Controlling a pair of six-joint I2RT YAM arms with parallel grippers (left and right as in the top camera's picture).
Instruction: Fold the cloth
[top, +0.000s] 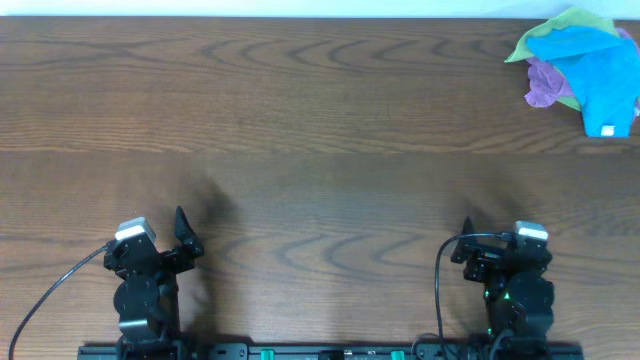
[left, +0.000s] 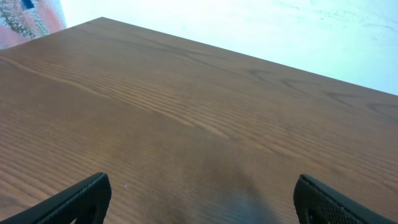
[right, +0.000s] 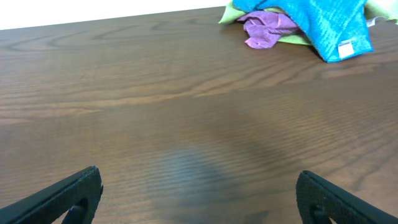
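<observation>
- Cloth pile sits in the table's (top: 300, 120) far right corner, well apart from both arms.
- Blue cloth (top: 595, 75) is on top, bunched. Its long axis runs diagonally, from the far edge toward the near right.
- Its white tag (top: 608, 129) is on the end nearest the robot.
- Purple cloth (top: 545, 82) and green cloth (top: 575, 20) poke out beneath it.
- Left gripper (left: 202, 186): fingers spread wide, nothing between them, over bare wood.
- Right gripper (right: 199, 179): same, spread and empty, facing the pile.
</observation>
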